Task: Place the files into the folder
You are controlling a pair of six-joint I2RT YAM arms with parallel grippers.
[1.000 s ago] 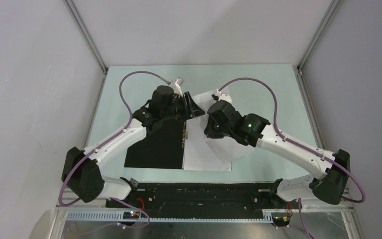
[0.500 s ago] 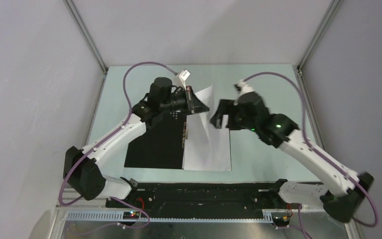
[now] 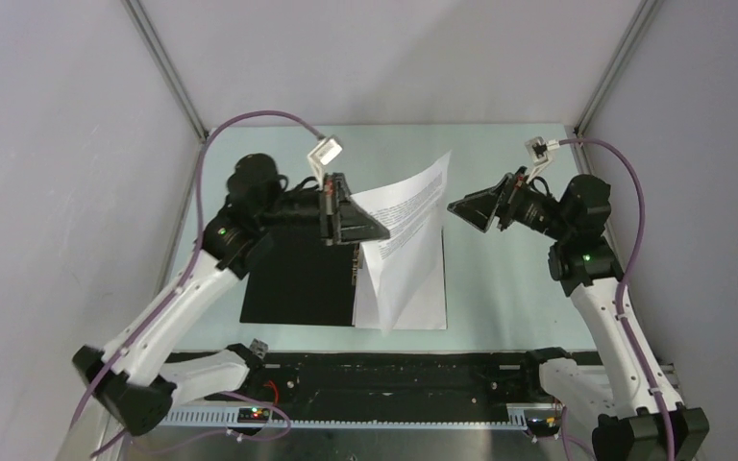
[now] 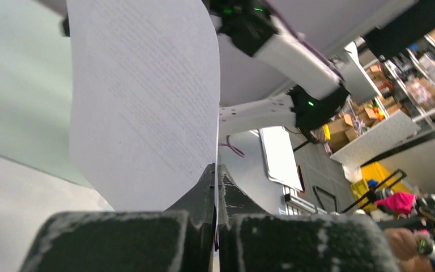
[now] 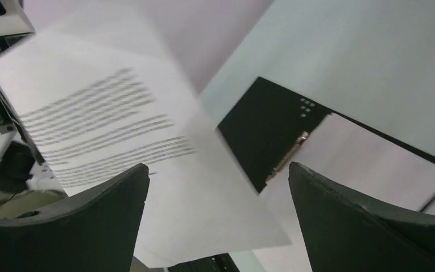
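The folder (image 3: 298, 279) lies open on the table, black inside up, its metal clip (image 3: 356, 264) along the middle. A plain white file (image 3: 425, 293) rests flat on its right half. The other file, a sheet with printed text (image 3: 405, 226), hangs tilted in the air above the folder. My left gripper (image 3: 357, 227) is shut on that sheet's left edge; in the left wrist view the sheet (image 4: 141, 102) rises from between the pressed jaws of the left gripper (image 4: 216, 170). My right gripper (image 3: 463, 208) stands open right of the sheet, apart from it. Its wrist view shows the right gripper (image 5: 218, 167) wide open, the printed sheet (image 5: 102, 119) and the folder (image 5: 266, 127) beyond.
The pale green table (image 3: 509, 279) is bounded by grey walls and metal corner posts (image 3: 168, 77). A black rail (image 3: 384, 375) with the arm bases runs along the near edge. Purple cables (image 3: 250, 120) loop above both arms.
The left gripper shut on the printed sheet and lifted it off the folder. The right gripper opened, let go and drew back up to the right.
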